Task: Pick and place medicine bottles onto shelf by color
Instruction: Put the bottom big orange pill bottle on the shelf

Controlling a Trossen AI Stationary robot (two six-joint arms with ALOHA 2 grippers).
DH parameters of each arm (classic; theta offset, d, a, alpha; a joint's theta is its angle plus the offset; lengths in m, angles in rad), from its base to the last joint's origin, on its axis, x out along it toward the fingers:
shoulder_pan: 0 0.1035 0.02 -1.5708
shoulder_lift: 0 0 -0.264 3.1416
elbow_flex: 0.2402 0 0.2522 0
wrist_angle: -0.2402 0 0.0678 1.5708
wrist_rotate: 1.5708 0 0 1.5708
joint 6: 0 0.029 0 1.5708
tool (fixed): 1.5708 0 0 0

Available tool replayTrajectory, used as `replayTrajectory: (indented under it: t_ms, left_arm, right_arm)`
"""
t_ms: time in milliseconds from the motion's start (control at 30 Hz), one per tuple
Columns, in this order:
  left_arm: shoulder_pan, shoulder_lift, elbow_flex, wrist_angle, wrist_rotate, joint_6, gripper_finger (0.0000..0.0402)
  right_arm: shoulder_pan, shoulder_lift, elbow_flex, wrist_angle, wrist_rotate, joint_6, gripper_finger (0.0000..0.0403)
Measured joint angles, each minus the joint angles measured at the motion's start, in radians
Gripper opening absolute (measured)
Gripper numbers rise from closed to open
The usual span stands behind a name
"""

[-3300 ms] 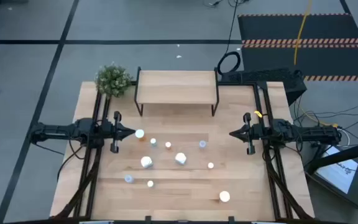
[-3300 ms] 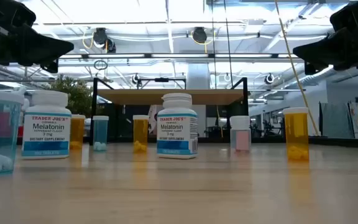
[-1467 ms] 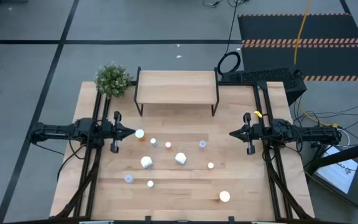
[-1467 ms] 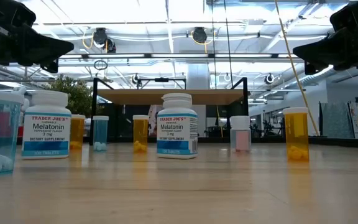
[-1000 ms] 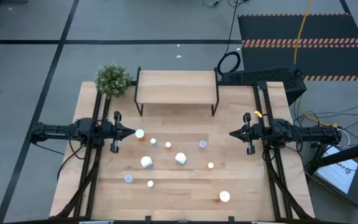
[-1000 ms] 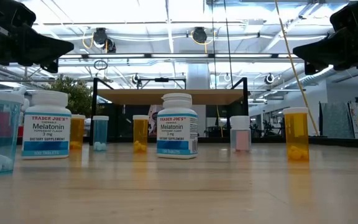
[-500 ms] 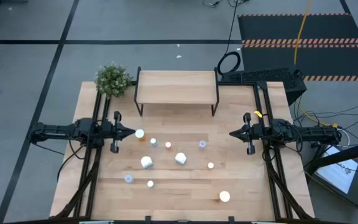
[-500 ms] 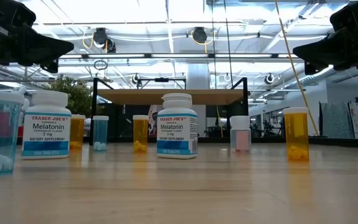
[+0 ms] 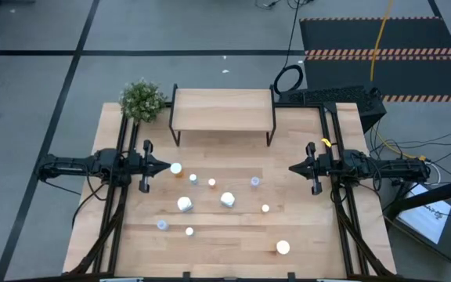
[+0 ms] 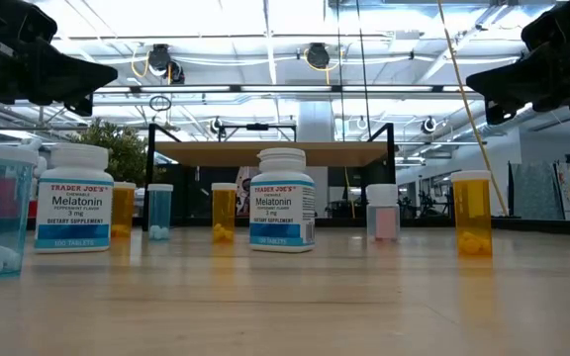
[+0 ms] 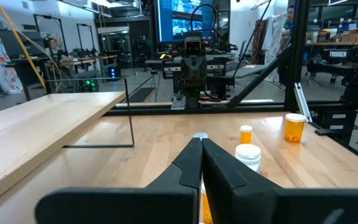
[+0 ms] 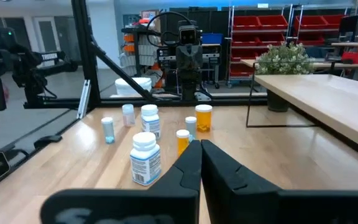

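Note:
Several white-capped medicine bottles stand upright on their bases on the tabletop (image 9: 233,227): two white Melatonin bottles (image 10: 282,200) (image 10: 73,198), orange ones (image 10: 473,213) (image 10: 224,213), and pale blue ones (image 10: 159,211). The light-wood shelf (image 9: 222,108) stands on its black legs at the far middle with nothing on it. My left gripper (image 9: 167,166) is shut and hovers above the table, its tip beside an orange bottle (image 9: 176,168). My right gripper (image 9: 291,168) is shut and hovers at the right, facing the bottles.
A small green plant (image 9: 142,100) stands at the far left corner beside the shelf. One bottle (image 9: 283,247) stands alone near the front right. Black arm frames run along both table sides. Bare wood lies between the shelf and the bottles.

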Motion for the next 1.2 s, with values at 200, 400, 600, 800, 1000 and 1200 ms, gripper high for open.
replayTrajectory:
  t_ms: [200,400,600,800,1000,1200]
  left_arm:
    - [0.000,0.000,0.000,0.000,0.000,0.004,0.0015]
    - [0.000,0.000,0.000,-0.003,-0.004,0.059,0.0015]
    - [0.000,0.000,0.000,-0.004,-0.006,0.057,0.0015]
    - [0.000,0.000,0.000,-0.004,-0.007,0.055,0.0015]
    - [0.000,0.000,0.000,-0.004,-0.007,0.053,0.0015]
    - [0.000,0.000,0.000,-0.004,-0.007,0.052,0.0015]
  right_arm:
    - [0.000,0.038,0.135,-0.026,0.000,0.000,0.0000]
    - [0.000,0.160,0.400,-0.212,0.001,0.006,0.0000]
    - [0.000,0.337,0.689,-0.430,0.003,0.034,0.0000]
    - [0.000,0.514,0.907,-0.547,0.003,0.034,0.0000]
    - [0.000,0.646,1.067,-0.621,0.002,0.034,0.0000]
    - [0.000,0.733,1.168,-0.747,0.002,0.034,0.0000]
